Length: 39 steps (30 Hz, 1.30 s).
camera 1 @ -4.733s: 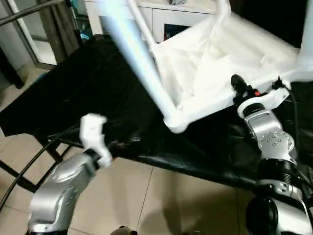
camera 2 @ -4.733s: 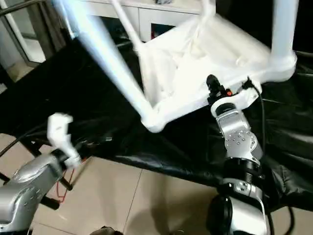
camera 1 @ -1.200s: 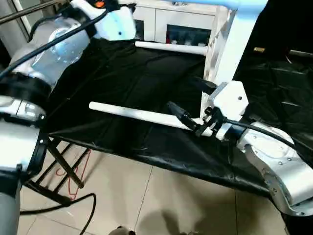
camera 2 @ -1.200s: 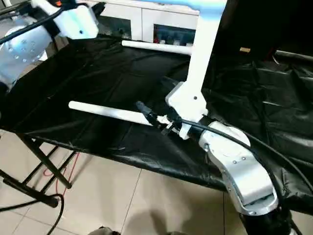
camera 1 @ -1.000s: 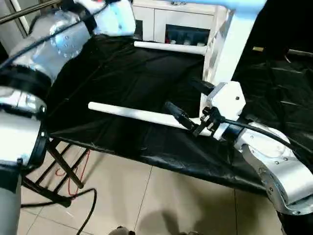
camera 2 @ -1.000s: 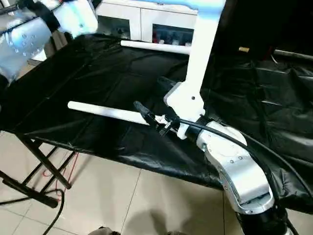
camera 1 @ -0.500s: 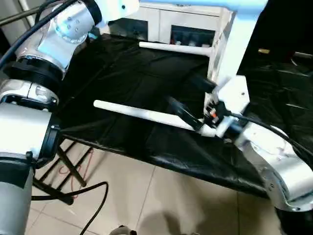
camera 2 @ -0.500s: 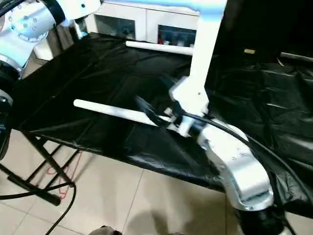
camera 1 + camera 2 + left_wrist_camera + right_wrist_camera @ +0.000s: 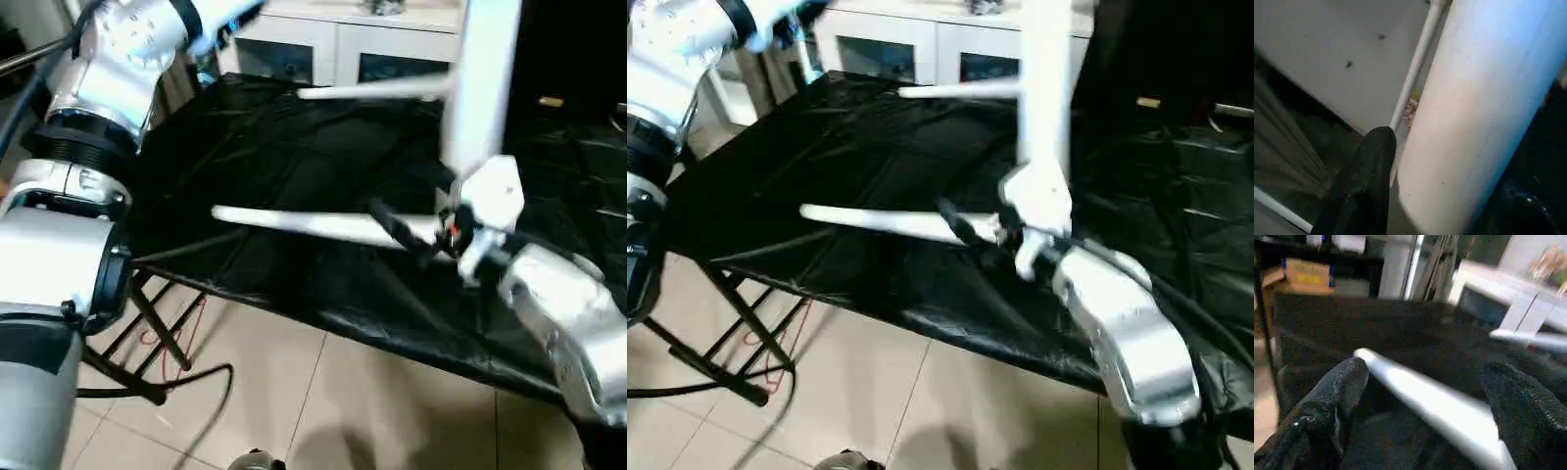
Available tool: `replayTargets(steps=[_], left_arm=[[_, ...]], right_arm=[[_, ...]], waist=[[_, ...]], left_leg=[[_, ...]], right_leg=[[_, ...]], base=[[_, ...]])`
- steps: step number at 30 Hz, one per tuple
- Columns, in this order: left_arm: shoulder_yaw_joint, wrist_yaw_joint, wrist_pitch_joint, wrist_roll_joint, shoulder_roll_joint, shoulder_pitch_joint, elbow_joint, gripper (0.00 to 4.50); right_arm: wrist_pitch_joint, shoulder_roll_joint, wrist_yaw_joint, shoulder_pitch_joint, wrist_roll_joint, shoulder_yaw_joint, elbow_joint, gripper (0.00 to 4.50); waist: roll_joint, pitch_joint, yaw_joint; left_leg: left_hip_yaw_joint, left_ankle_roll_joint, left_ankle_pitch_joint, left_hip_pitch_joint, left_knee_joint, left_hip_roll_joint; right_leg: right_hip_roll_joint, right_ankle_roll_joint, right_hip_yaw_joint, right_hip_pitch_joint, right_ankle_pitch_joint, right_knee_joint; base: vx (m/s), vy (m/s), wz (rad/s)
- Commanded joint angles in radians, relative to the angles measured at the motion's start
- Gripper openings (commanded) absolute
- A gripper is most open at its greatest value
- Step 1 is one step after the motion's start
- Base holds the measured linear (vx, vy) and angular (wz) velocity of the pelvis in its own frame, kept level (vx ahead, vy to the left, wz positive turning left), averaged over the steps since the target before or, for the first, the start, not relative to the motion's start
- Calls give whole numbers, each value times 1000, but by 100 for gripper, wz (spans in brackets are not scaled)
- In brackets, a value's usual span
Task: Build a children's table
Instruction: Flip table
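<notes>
A white leg of the tipped table lies across the black-covered work surface. My right gripper [image 9: 416, 233] is at its near end and open. The black fingers [image 9: 1327, 401] stand wide apart on either side of the leg [image 9: 1435, 406], not closed on it. The white tabletop, seen edge-on, stands upright behind the right wrist, running up out of view. Another leg [image 9: 377, 90] lies crosswise at the back. My left gripper [image 9: 230, 15] is raised high at the upper left. One black finger [image 9: 1369, 171] presses against a thick white table leg [image 9: 1479, 112].
The black cloth [image 9: 294, 157] covers a folding stand whose front edge [image 9: 323, 308] runs close to my arms. A white cabinet with glass doors [image 9: 343, 54] stands behind it. Below are tiled floor [image 9: 323, 401], black stand struts [image 9: 157, 343] and a cable.
Several seconds ago the table lay leg-up on the cloth; now my left arm is raised high. The right gripper reached a leg of the tipped table and stays astride it. The camera shifted slightly.
</notes>
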Motion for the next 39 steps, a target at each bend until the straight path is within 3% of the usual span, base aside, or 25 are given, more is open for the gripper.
replayTargets(steps=[1,5,7,8,13,16,20,22,23,25,28,29,33,35,37,39], left_arm=[[132,40,93,-182,-42,10,45,212],[174,33,127,-218,-48,35,-4,212],[198,38,153,-241,-53,83,-60,207],[205,46,163,-249,-57,107,-86,206],[205,23,161,-275,-76,216,-192,204],[188,-13,151,-289,-91,313,-274,199],[161,-72,96,-306,-124,435,-328,186],[160,-74,83,-308,-129,440,-319,176],[151,-91,53,-305,-135,458,-294,173],[149,-109,48,-317,-148,473,-278,170],[133,-111,30,-299,-145,483,-258,169],[133,-107,36,-298,-147,497,-261,168],[122,-117,42,-300,-159,542,-286,168],[118,-132,43,-308,-166,563,-273,168],[118,-140,39,-314,-166,566,-268,168],[120,-148,36,-324,-163,589,-275,224]], right_arm=[[15,-13,30,9,12,26,-48,411],[34,-12,28,6,25,19,-54,444],[37,-3,-8,-3,-3,4,-40,448],[39,2,-19,-6,-6,-6,-35,450],[41,18,-96,-13,-44,-53,-13,450],[43,22,-126,-23,-49,-82,-4,450],[56,21,-144,-45,-65,-85,9,450],[59,21,-144,-49,-63,-85,8,450],[72,24,-147,-49,-65,-79,-5,450],[87,25,-151,-47,-64,-76,-19,450],[98,24,-153,-42,-64,-73,-29,450],[105,22,-153,-39,-64,-71,-36,450],[123,13,-152,-38,-63,-66,-50,450],[136,14,-148,-44,-64,-57,-55,450],[139,15,-147,-44,-66,-56,-57,450],[150,20,-141,-50,-58,-53,-67,450]], waist=[[-30,-63,-5],[-28,-65,-6],[-22,-70,-10],[-26,-73,-14],[-27,-83,-12],[-28,-79,-11],[-32,-73,-12],[-27,-72,-13],[-28,-69,-18],[-30,-68,-21],[-30,-68,-24],[-32,-69,-28],[-39,-69,-35],[-44,-71,-40],[-42,-70,-40],[-48,-69,-42]], left_leg=[[-54,-2,-197,26,-83,82],[-55,-6,-187,25,-83,83],[-57,-9,-150,24,-83,85],[-55,0,-116,19,-81,85],[-48,67,-1,15,-65,81],[-45,75,-34,16,-67,81],[-44,52,-95,20,-75,83],[-43,31,-135,28,-77,83],[-44,6,-181,31,-83,83],[-46,-15,-205,32,-88,84],[-47,-32,-214,33,-90,85],[-49,-37,-196,29,-91,85],[-47,-24,-169,29,-88,86],[-46,1,-131,24,-85,84],[-46,6,-130,25,-85,85],[-45,8,-136,27,-86,85]], right_leg=[[-70,-220,35,31,-260,-77],[-70,-230,35,30,-222,-74],[-67,-250,33,32,-136,-63],[-66,-263,31,37,-65,-55],[-66,-308,28,39,117,-37],[-65,-309,28,38,71,-43],[-63,-287,28,33,-47,-57],[-60,-268,30,25,-101,-64],[-57,-247,31,22,-146,-70],[-57,-229,31,21,-167,-72],[-57,-216,32,19,-159,-71],[-59,-215,32,24,-124,-66],[-62,-226,32,26,-87,-63],[-61,-238,32,31,-55,-62],[-61,-241,31,30,-62,-63],[-60,-241,31,30,-75,-65]], base=[[0,0,0],[0,0,0],[0,0,0],[0,0,0],[0,0,0],[0,0,0],[0,0,0],[0,0,0],[0,0,0],[0,0,0],[0,0,0],[0,0,0],[0,0,0],[0,0,0],[0,0,0],[0,0,0]])
